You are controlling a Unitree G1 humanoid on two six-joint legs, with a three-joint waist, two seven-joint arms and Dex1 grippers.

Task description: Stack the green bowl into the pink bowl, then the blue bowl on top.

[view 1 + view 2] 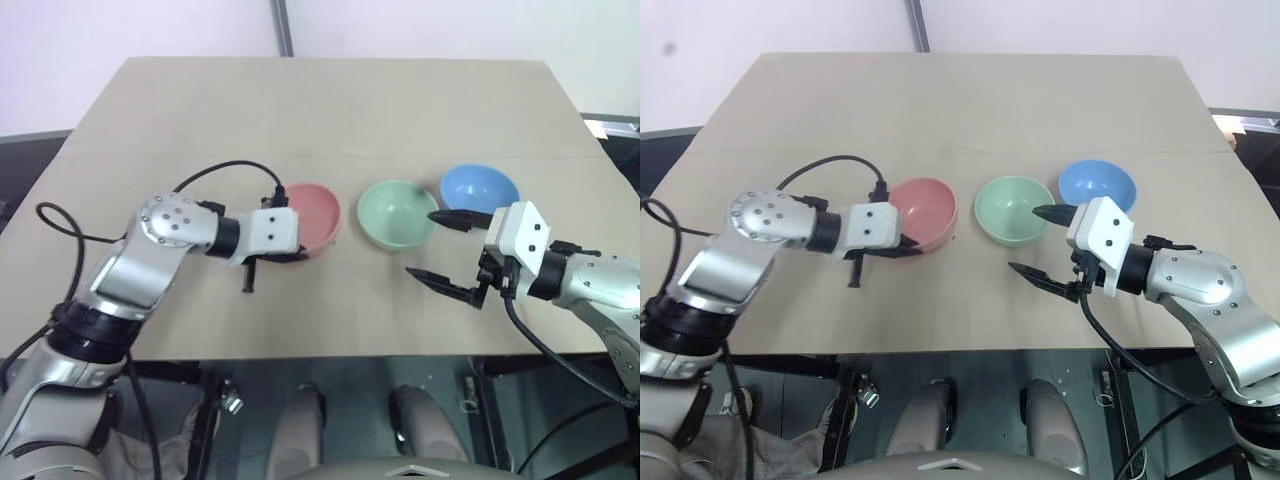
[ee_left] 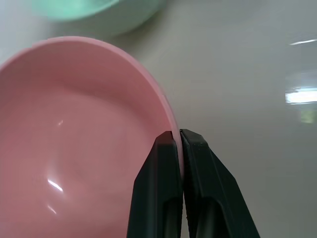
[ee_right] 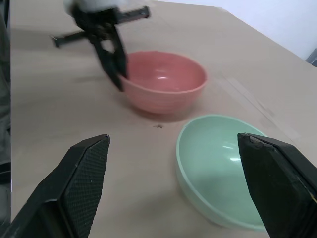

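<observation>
One end effector [image 2: 179, 141] pinching pink bowl [image 2: 74, 139] (rim)

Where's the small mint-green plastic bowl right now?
The green bowl sits on the table, middle of a row, between the pink bowl on the robot's left and the blue bowl on its right.

Table: we see a pale beige tabletop [image 1: 330, 120], matte, with a faint seam running across it; its far edge meets the wall
Wall: we see a plain, pale lilac-white wall [image 1: 120, 30] behind; a grey vertical strip [image 1: 284, 25] splits it
Floor: we see dark grey-green floor [image 1: 350, 380] below the table's near edge
</observation>
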